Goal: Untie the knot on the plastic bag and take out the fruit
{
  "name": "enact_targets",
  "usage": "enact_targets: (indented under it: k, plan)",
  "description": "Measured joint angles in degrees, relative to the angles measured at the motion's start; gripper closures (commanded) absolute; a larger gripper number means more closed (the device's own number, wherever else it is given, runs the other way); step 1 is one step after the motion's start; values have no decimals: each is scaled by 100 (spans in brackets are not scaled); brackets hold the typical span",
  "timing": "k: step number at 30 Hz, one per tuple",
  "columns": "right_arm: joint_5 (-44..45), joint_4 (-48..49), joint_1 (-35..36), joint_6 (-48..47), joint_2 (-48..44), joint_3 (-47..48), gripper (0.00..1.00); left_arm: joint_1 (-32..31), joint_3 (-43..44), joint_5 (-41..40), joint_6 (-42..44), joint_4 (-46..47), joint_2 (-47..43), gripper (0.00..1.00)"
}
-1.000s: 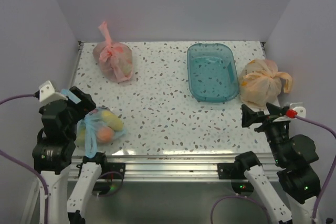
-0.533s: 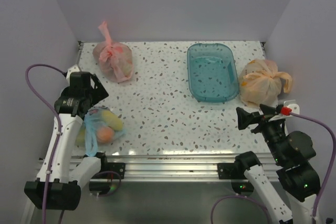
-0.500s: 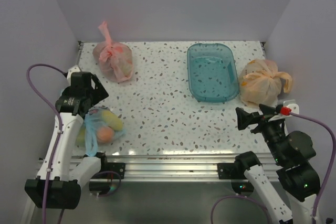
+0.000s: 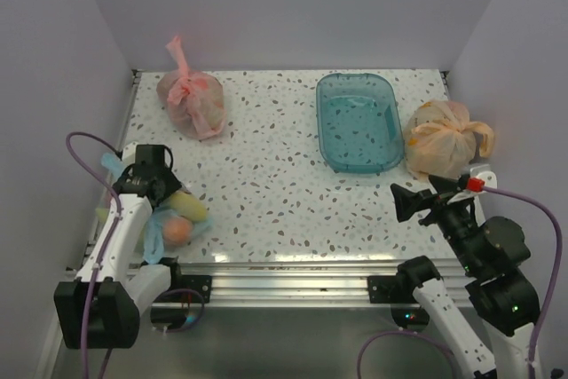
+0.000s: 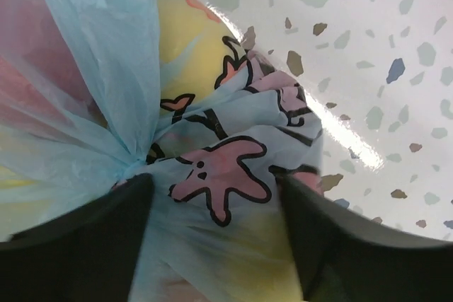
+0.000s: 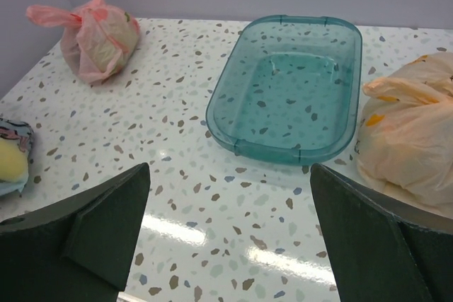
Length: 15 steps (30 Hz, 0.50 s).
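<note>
Left fingers: two dark pads (image 5: 78, 245) stand apart, one on each side of the bag's gathered top, with film bulging up between them and no clamp on it.
Left gripper (image 5: 212, 196): open-jawed, pressed down over the bag at the near left corner of the table (image 4: 266, 175).
Knot (image 5: 134, 164): tied, a twisted neck just beside the inner edge of one pad.
Plastic bag (image 4: 156, 219): light blue and crinkled, printed with pink shapes in dark outline, lying on the table under the left wrist.
Fruit (image 4: 189, 204): inside the bag, where a yellow piece and an orange one show through the film.
Right fingers (image 6: 92, 238): spread wide, with nothing between them.
Right gripper (image 6: 228, 196): released, raised over the near right of the table and facing the far side.
Teal tray (image 4: 358, 122): on the far right half of the table.
Orange bag (image 4: 439, 139): just right of the tray.
Pink bag (image 4: 191, 104): in the far left corner, well apart from the blue one.
</note>
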Motion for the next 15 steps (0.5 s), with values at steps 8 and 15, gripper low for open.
enact_targets:
  k: [8, 15]
  plan:
    - [-105, 44, 11, 17, 96, -28, 1, 0, -188, 590, 413, 841, 254, 100]
    - [-76, 155, 35, -83, 369, 26, 1, -164, -146, 1408, 881, 1270, 361, 100]
